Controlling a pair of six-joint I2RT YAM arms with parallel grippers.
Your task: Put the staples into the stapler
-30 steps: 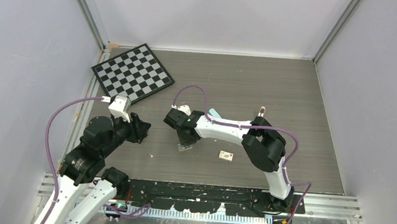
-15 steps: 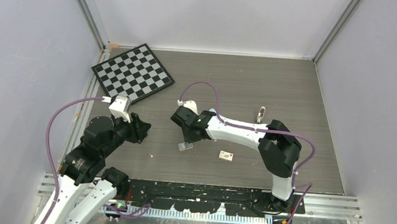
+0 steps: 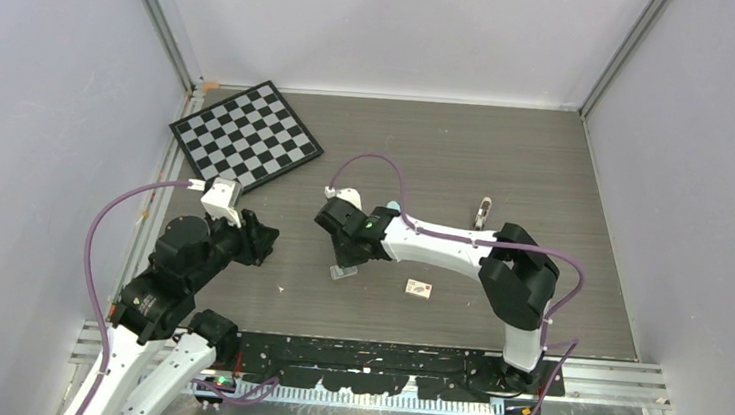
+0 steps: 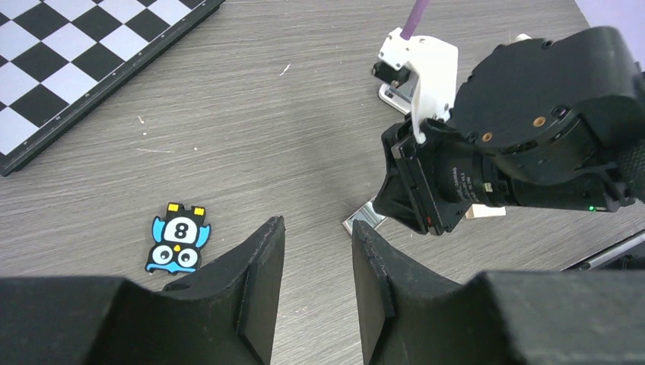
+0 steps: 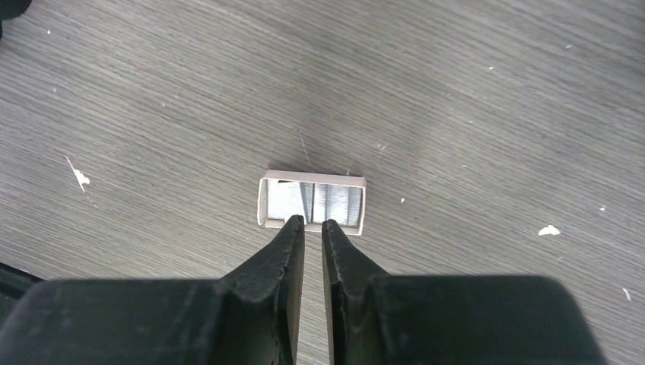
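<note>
The staples (image 5: 316,201) are silvery ribbed strips lying in a small white open tray. They sit just beyond my right gripper's fingertips (image 5: 295,225). My right gripper (image 5: 312,222) is empty, its jaws a narrow gap apart. In the top view it (image 3: 344,249) hovers just behind the staples tray (image 3: 343,273). The stapler (image 3: 394,210) shows only as a pale teal tip behind the right arm. My left gripper (image 4: 316,222) is open and empty, above bare table to the left of the tray (image 4: 363,220). It also shows in the top view (image 3: 262,240).
A chessboard (image 3: 246,135) lies at the back left. A small white box with a red mark (image 3: 420,288) lies right of the tray. A black-and-blue penguin gadget (image 4: 179,238) lies near my left fingers. A small object (image 3: 483,213) lies further right.
My right gripper has lifted a little, the staples tray still showing in front of it. The right elbow swung right. The left arm has not moved.
</note>
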